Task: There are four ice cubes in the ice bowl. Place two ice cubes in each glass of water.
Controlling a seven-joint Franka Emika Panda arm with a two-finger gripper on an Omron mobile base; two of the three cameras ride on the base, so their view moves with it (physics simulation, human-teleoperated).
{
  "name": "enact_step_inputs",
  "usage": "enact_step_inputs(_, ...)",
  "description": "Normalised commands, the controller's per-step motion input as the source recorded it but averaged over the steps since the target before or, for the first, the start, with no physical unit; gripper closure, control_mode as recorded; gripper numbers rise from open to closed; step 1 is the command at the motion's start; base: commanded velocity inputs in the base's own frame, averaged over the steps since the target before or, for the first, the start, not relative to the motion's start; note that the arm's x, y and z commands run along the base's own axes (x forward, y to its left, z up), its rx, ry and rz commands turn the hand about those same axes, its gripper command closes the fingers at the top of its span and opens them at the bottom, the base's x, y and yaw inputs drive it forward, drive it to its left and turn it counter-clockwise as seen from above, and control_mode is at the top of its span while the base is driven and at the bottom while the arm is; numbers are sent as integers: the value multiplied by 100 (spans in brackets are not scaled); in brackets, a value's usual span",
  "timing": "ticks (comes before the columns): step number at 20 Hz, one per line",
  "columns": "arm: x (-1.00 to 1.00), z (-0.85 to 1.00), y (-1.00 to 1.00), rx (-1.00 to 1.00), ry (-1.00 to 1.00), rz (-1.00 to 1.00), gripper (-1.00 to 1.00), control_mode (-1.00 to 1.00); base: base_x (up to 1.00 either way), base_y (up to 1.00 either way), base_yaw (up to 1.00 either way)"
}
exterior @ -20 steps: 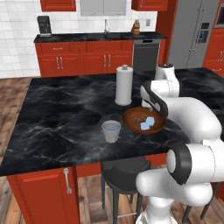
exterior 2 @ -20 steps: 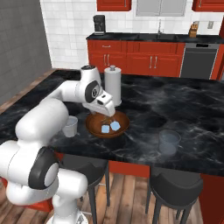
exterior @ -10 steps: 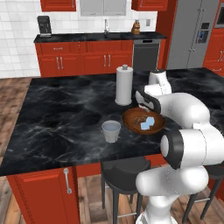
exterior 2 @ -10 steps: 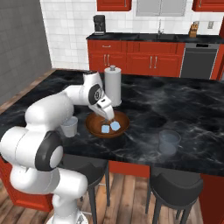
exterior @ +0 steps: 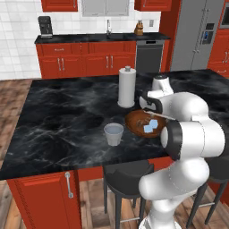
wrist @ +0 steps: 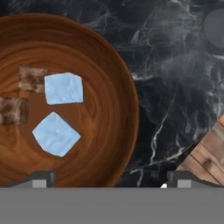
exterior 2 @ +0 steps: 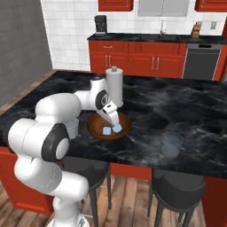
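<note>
Hand view shows the fingers [wrist: 109,179] spread wide, empty, one tip over the near rim of the wooden bowl [wrist: 124,87] and the other over the dark marble worktop [wrist: 175,87].

Compared with a second ago, the arm has folded in closer above the bowl and the hand has come lower toward it. Bowl, tumblers and paper-towel roll [exterior: 126,87] have not moved.

Two pale blue ice cubes [wrist: 63,88] lie side by side, just apart, near the bowl's middle. They are opaque with slightly frosted faces. Left of them sit two brownish square patches; whether these are more cubes cannot be told.

The bowl [exterior 2: 95,128] rests on the worktop [exterior 2: 186,106] in front of the roll. One pale tumbler [exterior: 113,133] stands just beside the bowl, the other tumbler [exterior 2: 171,143] well apart on the opposite side.
</note>
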Motion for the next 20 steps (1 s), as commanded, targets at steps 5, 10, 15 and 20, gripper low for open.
enact_step_inputs(5, 22, -20, 0, 0, 0, 0, -100, -100, 0, 0, 0)
enact_step_inputs(10, 17, -20, 0, 0, 0, 0, -100, -100, 0, 0, 0)
enact_step_inputs(15, 32, -22, 0, 0, 0, 0, -100, -100, 0, 0, 0)
enact_step_inputs(20, 17, -17, -4, 0, 0, 2, -100, -100, 0, 0, 0)
